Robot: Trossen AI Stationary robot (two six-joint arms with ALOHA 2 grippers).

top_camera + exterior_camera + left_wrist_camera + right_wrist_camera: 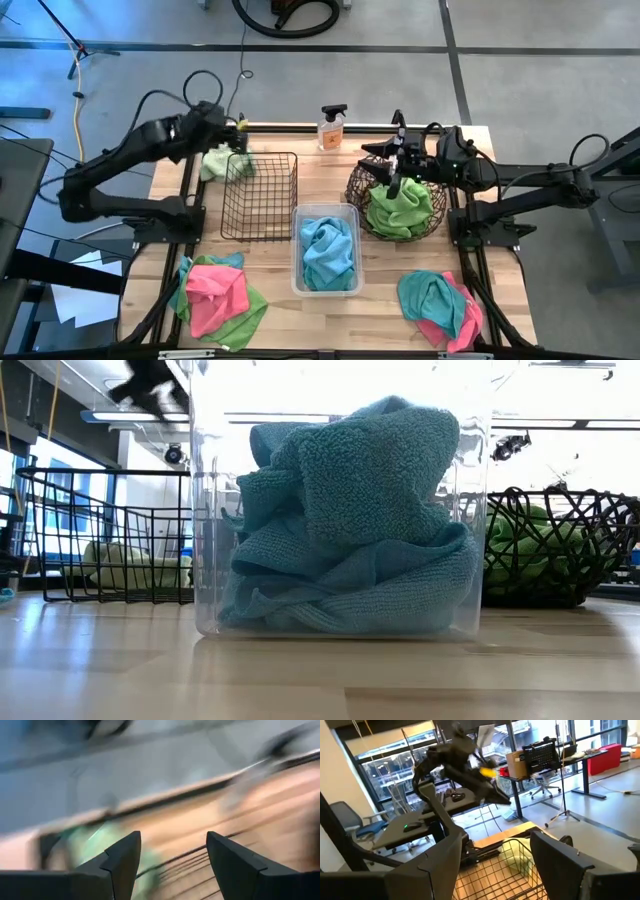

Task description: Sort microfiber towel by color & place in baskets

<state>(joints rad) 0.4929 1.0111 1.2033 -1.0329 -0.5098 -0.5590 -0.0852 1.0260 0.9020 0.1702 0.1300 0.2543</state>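
Note:
A clear tub (325, 285) at mid-table holds a teal towel (327, 250), which fills the low view (350, 520). The round woven basket (360, 190) to its right holds lime green towels (400, 205). The black wire basket (260, 195) has nothing in it. One lime green towel (215, 162) lies on the table by the wire basket's far left corner. My left gripper (240, 138) hovers open above that corner (172, 840). My right gripper (375, 158) stands open over the woven basket's far rim, level (495, 845), with nothing between its fingers.
A heap of pink, green and teal towels (218, 295) lies at the near left. A teal and pink heap (440, 308) lies at the near right. A clear spray bottle (332, 128) stands at the far edge between the arms.

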